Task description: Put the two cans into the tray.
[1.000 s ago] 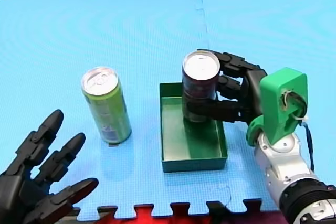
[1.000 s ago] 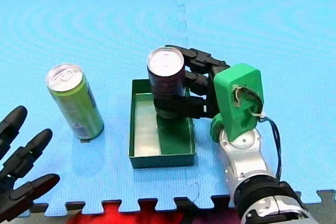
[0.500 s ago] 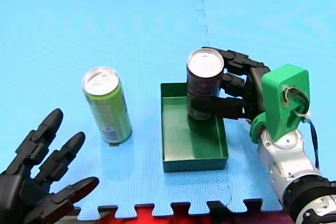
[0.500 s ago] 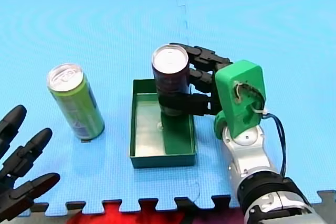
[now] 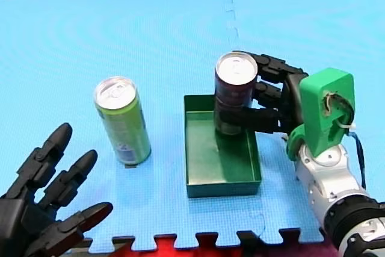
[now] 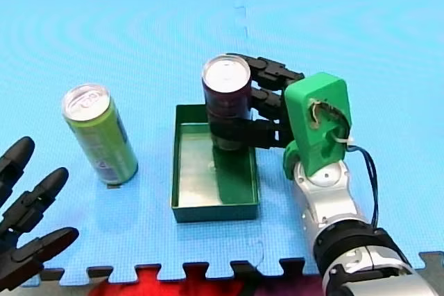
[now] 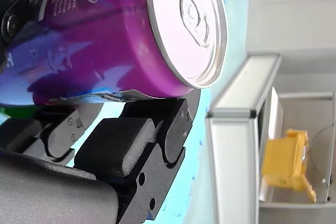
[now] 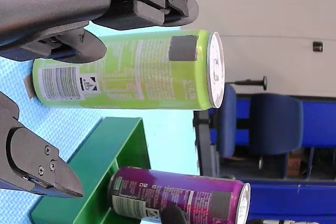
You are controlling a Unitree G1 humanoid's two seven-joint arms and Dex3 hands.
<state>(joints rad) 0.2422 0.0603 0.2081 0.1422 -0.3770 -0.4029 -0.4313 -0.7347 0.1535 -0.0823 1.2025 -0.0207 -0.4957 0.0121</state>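
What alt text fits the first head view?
The robot's right hand grips a purple can upright at the far end of a green tray. A green can stands on the blue mat left of the tray; the left hand is at lower left, holding nothing.

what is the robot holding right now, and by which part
The right hand grips the purple can around its side, about mid-height, at the far end of the green tray. The left hand, at the near left of the mat, holds nothing.

The right hand [image 5: 271, 97] has black jointed fingers, a bright green wrist housing [image 5: 322, 112], a silver forearm [image 5: 325, 176] and a thin black cable [image 5: 358, 153]. The left hand [image 5: 51, 209] is black and segmented.
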